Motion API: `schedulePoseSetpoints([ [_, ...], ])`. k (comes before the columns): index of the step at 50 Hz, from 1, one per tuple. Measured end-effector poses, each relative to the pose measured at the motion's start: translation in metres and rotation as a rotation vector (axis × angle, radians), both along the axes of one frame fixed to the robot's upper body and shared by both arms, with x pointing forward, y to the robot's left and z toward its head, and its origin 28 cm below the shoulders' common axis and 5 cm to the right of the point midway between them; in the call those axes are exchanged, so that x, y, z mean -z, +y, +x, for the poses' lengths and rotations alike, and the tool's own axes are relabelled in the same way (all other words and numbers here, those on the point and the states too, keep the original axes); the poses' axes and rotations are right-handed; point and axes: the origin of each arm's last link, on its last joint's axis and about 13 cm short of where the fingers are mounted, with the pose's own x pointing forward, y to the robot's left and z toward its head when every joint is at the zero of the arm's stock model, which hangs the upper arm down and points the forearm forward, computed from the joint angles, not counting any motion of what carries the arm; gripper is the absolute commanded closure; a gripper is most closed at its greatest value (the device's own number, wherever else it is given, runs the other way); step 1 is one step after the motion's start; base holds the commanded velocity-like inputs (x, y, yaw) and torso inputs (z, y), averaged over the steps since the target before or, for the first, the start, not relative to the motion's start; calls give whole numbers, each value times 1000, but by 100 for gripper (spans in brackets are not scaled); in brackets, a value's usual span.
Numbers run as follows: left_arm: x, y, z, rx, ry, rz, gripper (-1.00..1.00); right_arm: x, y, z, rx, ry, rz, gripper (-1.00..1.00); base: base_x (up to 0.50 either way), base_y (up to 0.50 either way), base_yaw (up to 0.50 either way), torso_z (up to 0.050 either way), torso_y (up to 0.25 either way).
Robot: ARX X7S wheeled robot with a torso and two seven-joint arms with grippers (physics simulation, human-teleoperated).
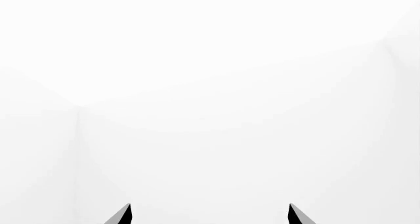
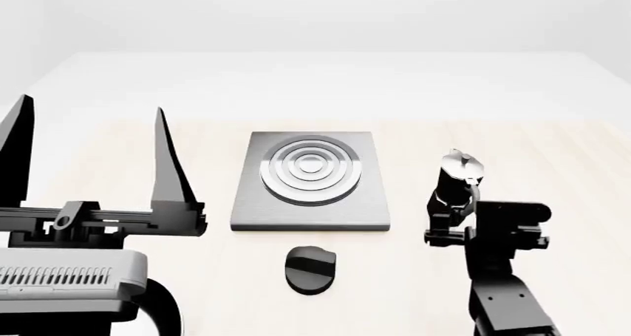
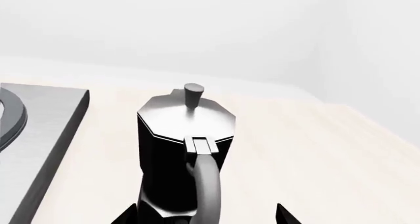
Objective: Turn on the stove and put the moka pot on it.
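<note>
The stove (image 2: 310, 203) is a flat grey square hotplate with raised rings in the middle of the table. Its round black knob (image 2: 309, 268) lies just in front of it. The moka pot (image 2: 457, 179), black with a silver lid, stands upright right of the stove. In the right wrist view the moka pot (image 3: 177, 145) stands close, its handle facing me, with the stove's edge (image 3: 46, 130) beside it. My right gripper (image 3: 204, 213) is open, its fingertips either side of the pot's handle and lower body. My left gripper (image 2: 93, 105) is open, empty, raised at the left.
The light wooden table (image 2: 552, 166) stretches to a white wall behind. The left wrist view shows only white wall beyond my left gripper (image 1: 210, 213). My right arm (image 2: 498, 277) stands at the table's front right.
</note>
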Motion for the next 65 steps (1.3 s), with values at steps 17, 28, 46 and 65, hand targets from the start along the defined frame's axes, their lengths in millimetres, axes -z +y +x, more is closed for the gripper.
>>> schedulePoseSetpoints([
  [17, 0, 0, 0, 1, 0, -1, -100, 10, 0, 2, 2, 22, -8, -100, 0, 0, 0, 0, 0],
  [28, 1, 0, 1, 2, 1, -2, -100, 14, -2, 5, 16, 33, -7, -100, 0, 0, 0, 0, 0],
  [46, 2, 0, 0, 3, 3, -4, -100, 16, 1, 5, 7, 4, 15, 100, 0, 0, 0, 0, 0],
  [65, 2, 0, 0, 4, 4, -5, -100, -4, 8, 6, -15, -57, 15, 100, 0, 0, 0, 0, 1],
])
